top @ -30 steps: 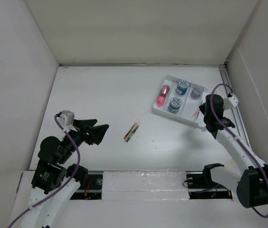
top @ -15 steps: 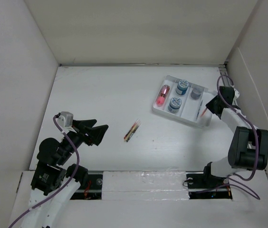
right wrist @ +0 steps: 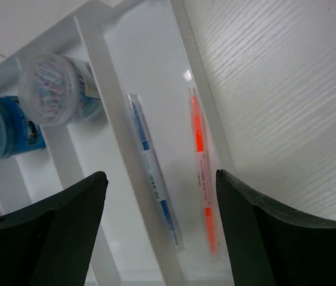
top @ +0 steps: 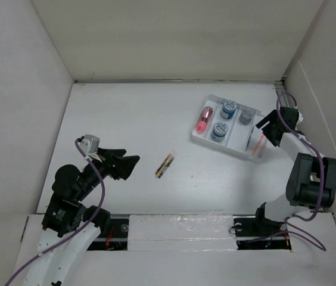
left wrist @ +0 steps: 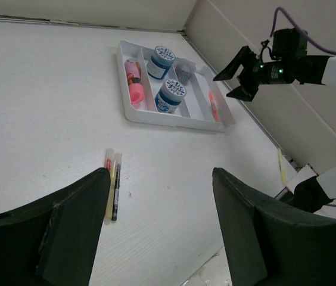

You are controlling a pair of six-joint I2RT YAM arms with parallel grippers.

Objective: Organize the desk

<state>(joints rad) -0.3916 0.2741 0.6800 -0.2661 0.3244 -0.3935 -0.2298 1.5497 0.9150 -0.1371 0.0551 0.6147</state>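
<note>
Fingers (right wrist: 275, 238) of the right gripper (top: 267, 128) stand spread and empty over the right-end compartment of the tray (top: 215, 146). Directly under them an orange pen (right wrist: 201, 161) and a blue pen (right wrist: 150, 161) lie side by side along that compartment's length. Across the desk (top: 126, 113), the left gripper (top: 123, 164) is spread as well and holds nothing.

What we read as the remaining work is the small bundle of loose pens (top: 165, 164). It lies on the bare desk, well apart from the tray on its near-left side, between the tray and the left gripper. The left arm is plainly the nearer of the two. The right arm sits on the tray's far side from the bundle.

In the left wrist view the bundle lies ahead of the gripper and toward its left finger (left wrist: 72, 226). Its long axis runs away from the camera, so the jaws look set to close across the pens, not along them. In our judgement that arm need only move forward, shift a little left and come down. The bundle's far ends tip toward the tray, where the pen compartment waits.
</note>
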